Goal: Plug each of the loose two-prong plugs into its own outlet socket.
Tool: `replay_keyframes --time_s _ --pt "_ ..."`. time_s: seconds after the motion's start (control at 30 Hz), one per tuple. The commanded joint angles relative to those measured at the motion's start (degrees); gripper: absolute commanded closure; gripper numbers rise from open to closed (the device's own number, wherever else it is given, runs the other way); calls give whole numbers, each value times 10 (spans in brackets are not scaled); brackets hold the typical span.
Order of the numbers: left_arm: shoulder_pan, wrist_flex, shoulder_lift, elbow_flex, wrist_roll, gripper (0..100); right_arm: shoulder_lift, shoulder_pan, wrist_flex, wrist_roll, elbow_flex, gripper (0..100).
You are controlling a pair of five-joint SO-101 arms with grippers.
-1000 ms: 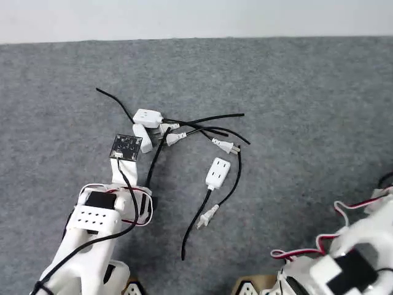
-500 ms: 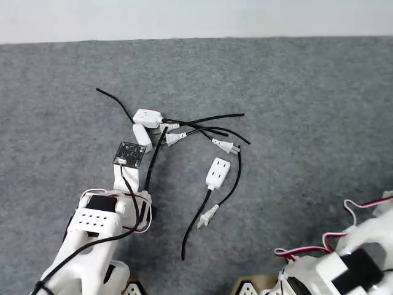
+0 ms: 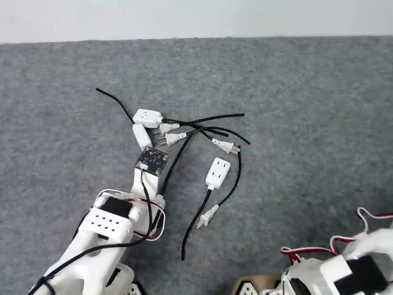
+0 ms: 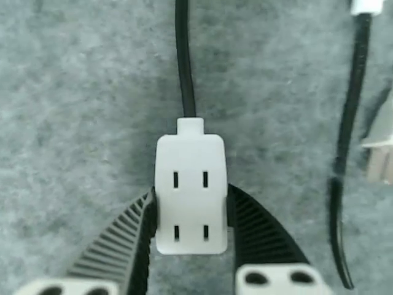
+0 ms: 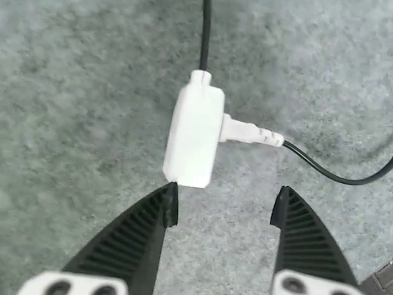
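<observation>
My left gripper (image 4: 190,206) is shut on a white outlet socket (image 4: 190,184) with two pairs of slots facing up; its black cord (image 4: 183,61) runs straight away over the mat. In the high view that hand lies under the left wrist camera (image 3: 152,161). Nearby are two white outlets (image 3: 147,117) (image 3: 142,136), a third outlet (image 3: 218,173), and loose two-prong plugs (image 3: 175,138) (image 3: 226,146) (image 3: 209,216). My right gripper (image 5: 224,200) hangs open just short of another white outlet (image 5: 195,135), which has a white plug (image 5: 249,131) in its side.
Black cords (image 3: 209,130) cross one another among the outlets on the grey mat (image 3: 307,123). Beside the held outlet runs a second cord (image 4: 350,123). The right arm (image 3: 344,270) sits at the near right corner. A pale wall (image 3: 196,18) borders the far edge.
The left arm has swung right and slightly nearer, dragging its black cord along. The right arm has shifted toward the near right corner.
</observation>
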Motion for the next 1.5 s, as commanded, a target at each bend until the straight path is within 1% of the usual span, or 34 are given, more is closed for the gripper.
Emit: replay_keyframes --time_s 0.0,0.07,0.13,0.2,0.3,0.5,0.6,0.67,0.77,0.83,0.9,1.03,1.13,1.27,1.4,1.47 --pt "49 11 -8 -22 100 988 -4 7 2 18 -36 766" --pt "76 30 -7 -43 139 987 -4 7 6 22 -36 766" --pt "105 49 -2 -70 156 987 -4 7 12 22 -36 766" --pt "117 54 27 -97 174 987 -4 8 25 22 -36 766" --pt "112 47 113 -148 205 987 -4 7 40 23 -36 766" --pt "62 44 320 -285 251 987 -4 -13 65 23 -36 766" --pt "62 41 382 -339 265 987 -4 -29 81 22 -36 766" --pt "63 21 396 -351 269 987 -4 -38 91 22 -36 766" --pt "62 -4 396 -344 269 983 -4 -51 99 22 -36 766" --pt "61 -15 396 -336 270 960 -4 -57 99 22 -36 765" --pt "60 -22 396 -329 285 917 -4 -66 99 22 -36 765" --pt "61 -22 395 -321 307 796 -3 -94 104 17 -33 765" --pt "51 -9 375 -311 311 736 -2 -132 138 7 -33 765" --pt "40 -44 293 -243 302 692 -3 -205 159 -78 -34 767" --pt "37 -73 180 -160 261 667 -2 -298 173 -178 -35 768" --pt "19 -76 125 -133 245 667 1 -352 176 -224 -33 768"
